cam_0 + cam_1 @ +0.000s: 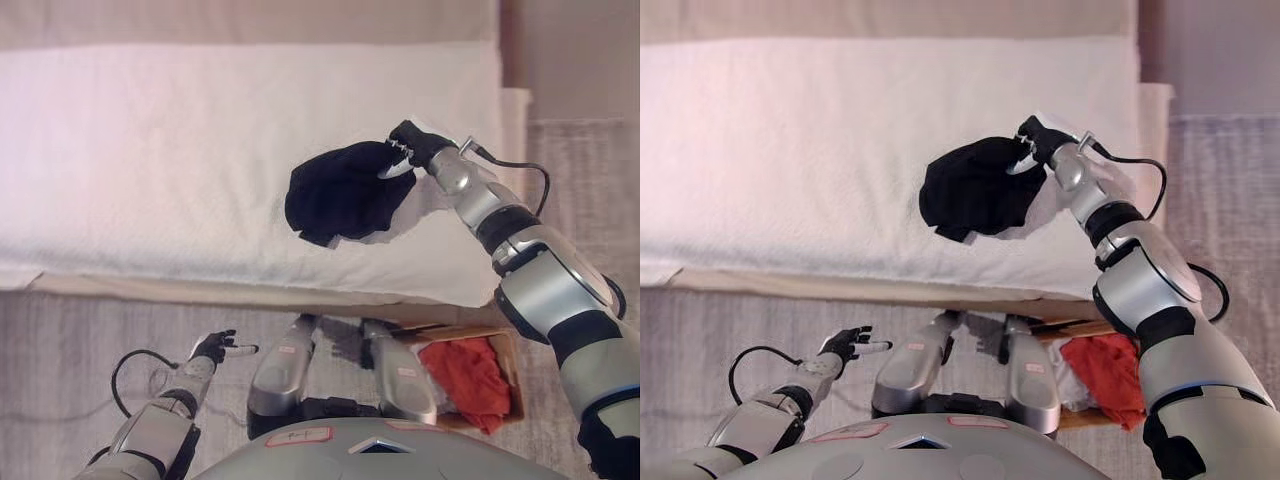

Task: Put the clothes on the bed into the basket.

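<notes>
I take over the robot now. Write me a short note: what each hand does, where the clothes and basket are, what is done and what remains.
Right hand: shut on the black garment, holding it over the white bed.
Left hand: open, empty, low over the floor.
Basket: on the floor at the robot's right, below the bed edge.
Done: a red garment lies in the basket.
Left: carry the black garment to the basket and release it. No other clothes show on the bed.

A garment (345, 192) is held over the bed's (150, 150) right part; a basket (512, 372) sits before it, holding cloth (468, 372).
</notes>
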`<state>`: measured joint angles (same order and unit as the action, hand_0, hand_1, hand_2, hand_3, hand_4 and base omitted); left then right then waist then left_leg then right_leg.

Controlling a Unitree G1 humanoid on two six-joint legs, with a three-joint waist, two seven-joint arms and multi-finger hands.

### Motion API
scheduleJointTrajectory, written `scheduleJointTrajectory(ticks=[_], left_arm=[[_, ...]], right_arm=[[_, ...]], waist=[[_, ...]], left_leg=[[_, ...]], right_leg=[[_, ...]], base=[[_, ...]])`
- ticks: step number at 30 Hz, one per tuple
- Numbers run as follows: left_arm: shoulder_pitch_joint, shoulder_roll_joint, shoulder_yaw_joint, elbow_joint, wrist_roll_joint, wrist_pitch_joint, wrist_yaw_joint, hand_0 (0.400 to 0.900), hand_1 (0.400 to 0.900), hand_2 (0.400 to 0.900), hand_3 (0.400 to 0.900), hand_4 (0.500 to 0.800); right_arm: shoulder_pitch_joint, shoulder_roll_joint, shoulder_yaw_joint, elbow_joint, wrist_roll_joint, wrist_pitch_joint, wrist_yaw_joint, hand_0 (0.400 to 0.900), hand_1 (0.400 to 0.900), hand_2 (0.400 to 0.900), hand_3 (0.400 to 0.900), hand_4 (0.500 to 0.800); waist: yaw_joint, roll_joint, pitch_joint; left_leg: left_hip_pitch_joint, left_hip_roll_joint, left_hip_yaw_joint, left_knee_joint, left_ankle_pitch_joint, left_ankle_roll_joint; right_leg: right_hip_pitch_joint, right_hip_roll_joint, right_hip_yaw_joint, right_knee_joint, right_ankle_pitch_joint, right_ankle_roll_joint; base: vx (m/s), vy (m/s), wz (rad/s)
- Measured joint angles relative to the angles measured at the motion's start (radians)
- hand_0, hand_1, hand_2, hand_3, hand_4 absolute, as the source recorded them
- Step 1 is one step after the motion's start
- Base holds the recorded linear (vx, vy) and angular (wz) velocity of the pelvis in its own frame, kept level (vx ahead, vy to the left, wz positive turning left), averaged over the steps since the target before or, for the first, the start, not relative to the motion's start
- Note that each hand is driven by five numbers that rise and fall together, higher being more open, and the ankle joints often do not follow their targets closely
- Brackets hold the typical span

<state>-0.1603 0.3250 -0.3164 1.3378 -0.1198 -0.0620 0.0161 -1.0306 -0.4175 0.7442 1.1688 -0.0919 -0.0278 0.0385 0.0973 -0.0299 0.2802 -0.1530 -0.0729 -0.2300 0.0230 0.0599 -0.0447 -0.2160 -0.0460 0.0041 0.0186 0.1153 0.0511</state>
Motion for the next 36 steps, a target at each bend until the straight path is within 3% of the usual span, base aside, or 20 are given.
scheduleJointTrajectory(ticks=[5,13,27,36], left_arm=[[0.017,-0.002,0.024,0.003,0.012,0.001,-0.018,0.900,0.900,0.900,0.900,0.800],[0.096,-0.008,0.049,0.042,0.048,0.021,-0.020,0.900,0.900,0.900,0.900,0.800],[0.101,-0.019,0.049,0.041,0.077,0.022,-0.049,0.900,0.900,0.900,0.900,0.800],[0.101,-0.020,0.049,0.040,0.085,0.021,-0.050,0.900,0.900,0.900,0.900,0.800]], right_arm=[[0.015,-0.059,-0.003,0.008,-0.005,0.006,0.013,0.400,0.400,0.400,0.400,0.500],[0.107,-0.165,-0.008,0.012,-0.041,0.009,0.028,0.400,0.400,0.400,0.400,0.500],[0.271,-0.377,-0.202,0.188,-0.113,0.016,0.033,0.400,0.400,0.400,0.400,0.500],[0.306,-0.439,-0.222,0.208,-0.139,0.018,0.033,0.400,0.400,0.400,0.400,0.500]], waist=[[-0.043,-0.030,-0.054],[-0.098,0.026,-0.139],[-0.154,0.053,-0.157],[-0.176,0.071,-0.168]], left_leg=[[0.040,-0.004,0.073,-0.004,-0.025,0.024],[0.137,-0.001,0.230,-0.052,-0.042,0.055],[0.177,0.008,0.248,-0.104,-0.036,0.065],[0.183,0.010,0.282,-0.105,-0.040,0.068]], right_leg=[[0.021,-0.002,0.064,-0.015,0.013,0.016],[0.049,0.014,0.212,-0.034,0.037,0.044],[0.072,0.022,0.224,-0.068,0.037,0.045],[0.071,0.023,0.236,-0.076,0.036,0.052]], base=[[0.04,0.051,-0.54],[0.01,0.050,-0.53],[0.02,0.010,-0.05],[0.01,-0.002,-0.08]])
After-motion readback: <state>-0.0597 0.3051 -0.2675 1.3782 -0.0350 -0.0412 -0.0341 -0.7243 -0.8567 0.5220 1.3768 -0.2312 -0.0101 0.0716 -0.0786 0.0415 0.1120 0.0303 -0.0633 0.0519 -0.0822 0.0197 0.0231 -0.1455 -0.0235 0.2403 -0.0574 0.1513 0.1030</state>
